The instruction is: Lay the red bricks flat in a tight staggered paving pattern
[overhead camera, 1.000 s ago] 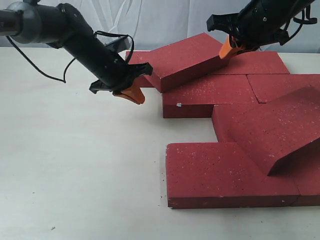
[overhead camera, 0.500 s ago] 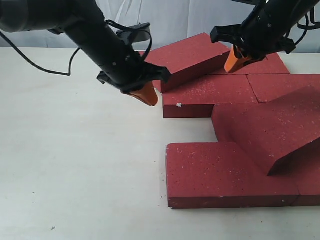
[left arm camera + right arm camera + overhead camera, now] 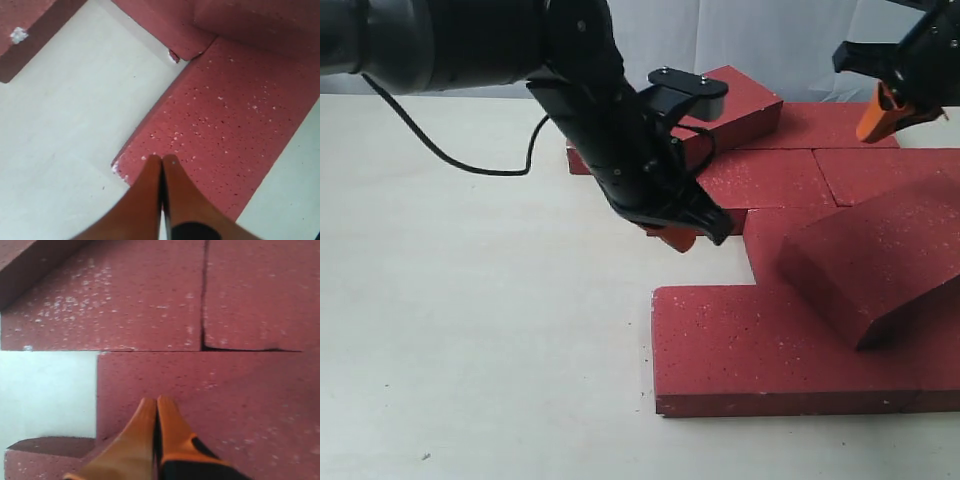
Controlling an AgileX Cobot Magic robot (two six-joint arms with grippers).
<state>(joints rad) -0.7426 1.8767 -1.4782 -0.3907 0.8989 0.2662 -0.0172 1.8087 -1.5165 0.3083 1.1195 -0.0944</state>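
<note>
Several red bricks lie on the pale table. A front brick [image 3: 750,345] lies flat. Another brick [image 3: 880,260] leans tilted across it at the right. At the back, a third brick [image 3: 740,100] rests tilted on flat ones [image 3: 765,178], partly hidden by my left arm. My left gripper [image 3: 682,238] is shut and empty, reaching across the middle. In the left wrist view its tips [image 3: 162,159] hover over a corner of a flat brick [image 3: 230,115]. My right gripper [image 3: 875,122] is shut and empty at the back right, its tips [image 3: 156,401] over a flat brick [image 3: 210,385].
Bare table [image 3: 470,350] stretches left of the bricks and along the front. A white backdrop [image 3: 790,40] closes the far side. A black cable [image 3: 470,160] trails from the left arm over the table. Flat bricks [image 3: 890,170] run to the right edge.
My left arm has swung right and forward, from left of the back brick to the gap above the front brick. My right gripper has drawn away rightward from the tilted back brick.
</note>
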